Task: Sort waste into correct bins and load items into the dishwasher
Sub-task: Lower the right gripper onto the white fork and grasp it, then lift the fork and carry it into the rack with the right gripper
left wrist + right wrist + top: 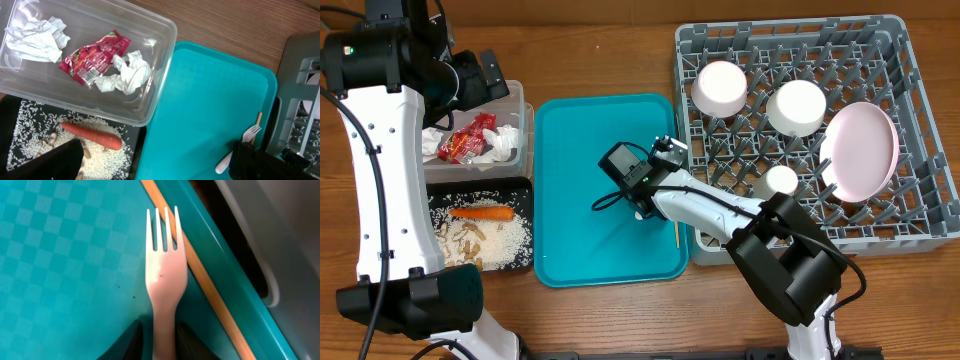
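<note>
chopstick (210, 295) is lying against the white fork (165, 275) by the teal tray (60, 280) wall. right gripper (161, 339) is straddling the fork handle, grip unclear. left gripper (495, 78) is gaping by the clear tub (160, 65) holding napkins (125, 75) and wrapper (95, 57); carrot (92, 136) is lying in the black tray (525, 185).

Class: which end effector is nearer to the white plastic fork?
Right. The right end effector straddles the handle of the white plastic fork on the teal tray; the left end effector hangs by the clear tub, across the tray.
</note>
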